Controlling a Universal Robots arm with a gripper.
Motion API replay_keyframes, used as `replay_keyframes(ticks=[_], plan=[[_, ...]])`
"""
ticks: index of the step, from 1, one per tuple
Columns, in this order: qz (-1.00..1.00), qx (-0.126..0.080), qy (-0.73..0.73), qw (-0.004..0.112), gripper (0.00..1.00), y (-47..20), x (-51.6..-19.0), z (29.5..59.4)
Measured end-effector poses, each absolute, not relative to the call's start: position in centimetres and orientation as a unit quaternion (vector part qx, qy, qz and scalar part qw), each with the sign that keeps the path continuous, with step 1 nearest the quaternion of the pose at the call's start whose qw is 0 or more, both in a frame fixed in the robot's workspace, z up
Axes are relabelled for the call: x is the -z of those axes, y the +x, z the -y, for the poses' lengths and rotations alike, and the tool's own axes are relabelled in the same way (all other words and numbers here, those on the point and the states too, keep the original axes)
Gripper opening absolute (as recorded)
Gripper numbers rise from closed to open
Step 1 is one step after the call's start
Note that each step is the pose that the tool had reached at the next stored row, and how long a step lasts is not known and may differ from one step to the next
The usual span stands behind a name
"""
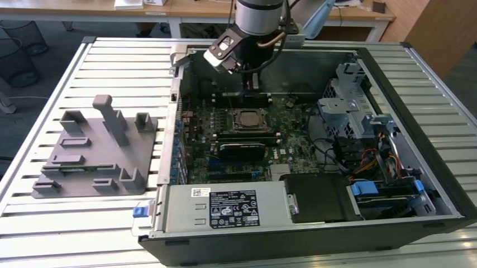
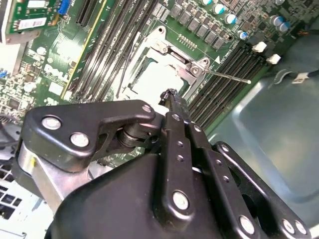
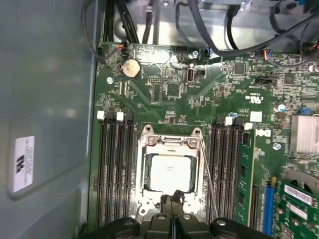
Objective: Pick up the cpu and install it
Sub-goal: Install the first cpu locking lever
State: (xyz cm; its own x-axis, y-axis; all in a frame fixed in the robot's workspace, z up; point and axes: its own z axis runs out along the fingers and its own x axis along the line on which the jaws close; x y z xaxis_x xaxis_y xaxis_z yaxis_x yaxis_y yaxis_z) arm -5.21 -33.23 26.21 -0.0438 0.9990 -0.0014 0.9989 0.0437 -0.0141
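My pincer (image 3: 173, 200) hangs inside the open computer case (image 1: 417, 72), its two fingers pressed together and grasping nothing. The one chip (image 3: 170, 173) lies flat in the socket (image 3: 149, 149) on the green board (image 3: 164, 94), directly below and just ahead of my fingertips; being square, it has no long axis to speak of. Count: one chip, one socket, one pincer, one arm. Memory slots (image 3: 115, 164) flank the socket on both sides. In the exterior view a grey holder (image 1: 97, 148) stands on the slatted surface (image 1: 44, 223), to that view's left of the case.

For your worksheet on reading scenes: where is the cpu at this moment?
The cpu lies in the motherboard socket, between the two banks of memory slots, with the gripper just beside it in both wrist views.
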Motion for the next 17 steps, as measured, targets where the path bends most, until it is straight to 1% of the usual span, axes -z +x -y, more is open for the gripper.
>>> replay_keyframes(ticks=[5,11,17], plan=[[0.722,-0.006,-0.692,0.003,0.11,-5.27,-27.03,33.23],[0.722,-0.002,-0.691,-0.003,0.11,-5.45,-27.07,33.23],[0.740,-0.001,-0.673,-0.005,0.11,-5.67,-27.05,33.24]])
